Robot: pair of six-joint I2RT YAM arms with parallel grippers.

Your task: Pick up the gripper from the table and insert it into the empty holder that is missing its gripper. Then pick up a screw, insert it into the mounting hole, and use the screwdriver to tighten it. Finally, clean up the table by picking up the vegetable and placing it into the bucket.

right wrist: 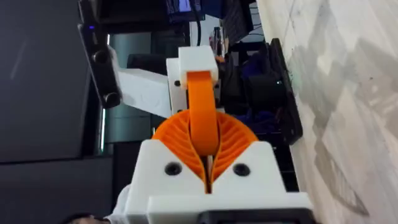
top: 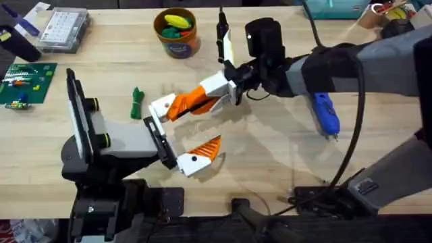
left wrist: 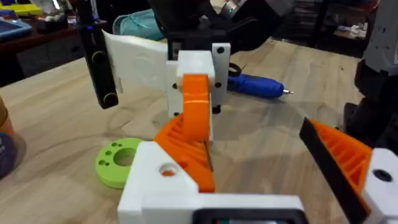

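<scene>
My right gripper reaches in from the right and is shut on the orange tip of the gripper. That gripper's white base sits at the far end of the holder, the black bracket on my left arm. The twin finger is fixed at the bracket's near end. My left gripper stands open with nothing between its fingers. In the right wrist view, orange pads squeeze the gripper. The blue screwdriver lies to the right. A green vegetable lies left of the bracket. At the back stands the orange bucket.
The bucket holds yellow, red and green pieces. The slim black camera on my right arm is beside it. A clear parts box and a green circuit board sit at the far left. Cables run along the front edge.
</scene>
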